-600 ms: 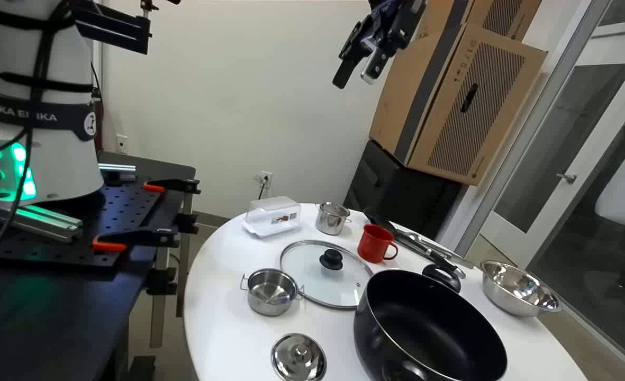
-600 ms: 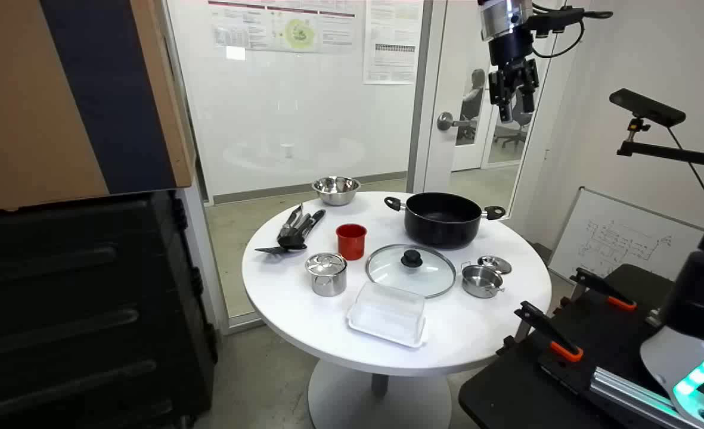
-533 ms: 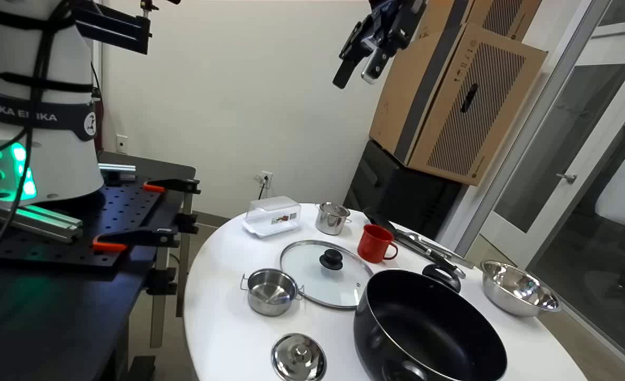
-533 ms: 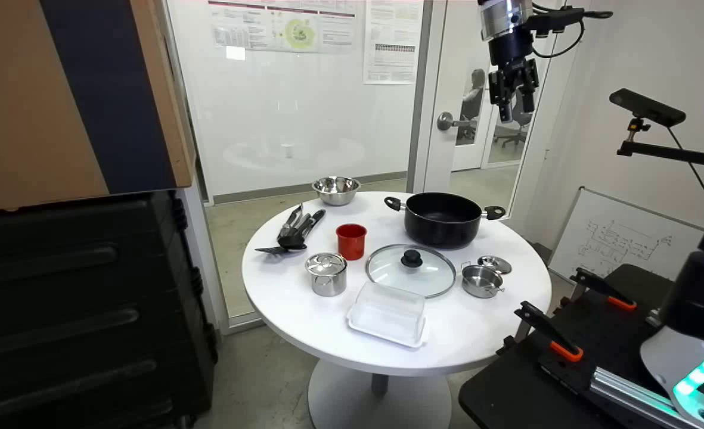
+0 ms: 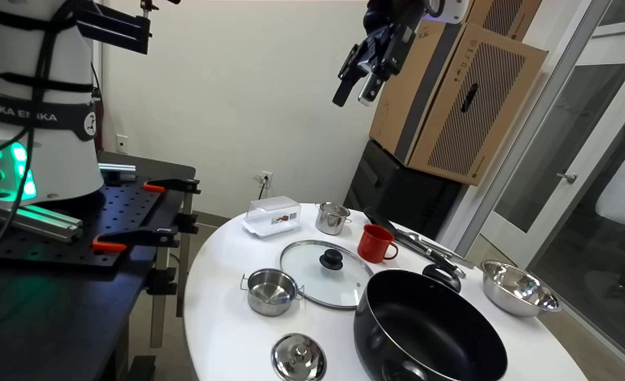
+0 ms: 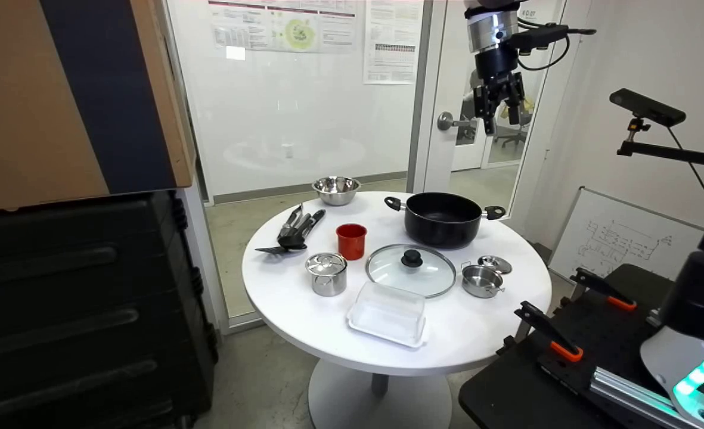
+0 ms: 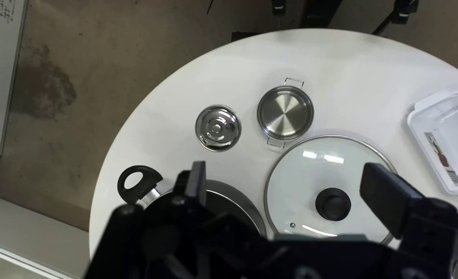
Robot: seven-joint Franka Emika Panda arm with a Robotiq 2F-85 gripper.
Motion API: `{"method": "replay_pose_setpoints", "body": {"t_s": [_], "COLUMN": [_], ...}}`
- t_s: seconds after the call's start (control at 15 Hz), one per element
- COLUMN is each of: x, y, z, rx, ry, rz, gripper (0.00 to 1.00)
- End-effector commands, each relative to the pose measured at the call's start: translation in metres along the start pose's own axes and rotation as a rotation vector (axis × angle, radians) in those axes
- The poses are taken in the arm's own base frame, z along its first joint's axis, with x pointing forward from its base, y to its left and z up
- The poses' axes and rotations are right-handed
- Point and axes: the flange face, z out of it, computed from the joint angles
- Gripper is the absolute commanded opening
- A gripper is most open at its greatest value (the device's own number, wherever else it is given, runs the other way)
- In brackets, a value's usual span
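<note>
jaws spread | in an exterior view: gripper upper right, high over white table | lid mid-frame, pot just up-right | box upper left, drawers lower left, whiteboard right

Brand name on the robot base
At nine to ten o'clock in an exterior view, its dark band reads "FRANKA EMIKA"; whiteboard and poster writing is illegible.
</note>
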Motion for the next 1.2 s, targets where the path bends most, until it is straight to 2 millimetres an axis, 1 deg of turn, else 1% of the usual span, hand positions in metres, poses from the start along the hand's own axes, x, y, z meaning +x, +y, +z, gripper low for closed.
{"method": "replay_pose_setpoints", "body": {"t_s": [0.0, 0.27, 0.33, 0.53, 0.67, 0.73, 1.0, 1.13], "x": [0.001, 0.000, 0.004, 0.028, 0.048, 0.061, 0.098, 0.110], "y": [-0.001, 0.002, -0.001, -0.025, -0.043, -0.055, -0.102, -0.120], "z": [0.001, 0.000, 0.006, 0.037, 0.059, 0.073, 0.130, 0.151], "rx": [0.000, 0.002, 0.003, 0.053, 0.093, 0.110, 0.112, 0.109], "ry": [-0.003, -0.002, -0.007, 0.002, 0.055, 0.072, 0.137, 0.173], "rz": [-0.001, 0.004, 0.031, 0.125, 0.179, 0.199, 0.210, 0.213], "gripper": [1.00, 1.00, 1.00, 1.00, 1.00, 1.00, 1.00, 1.00]}}
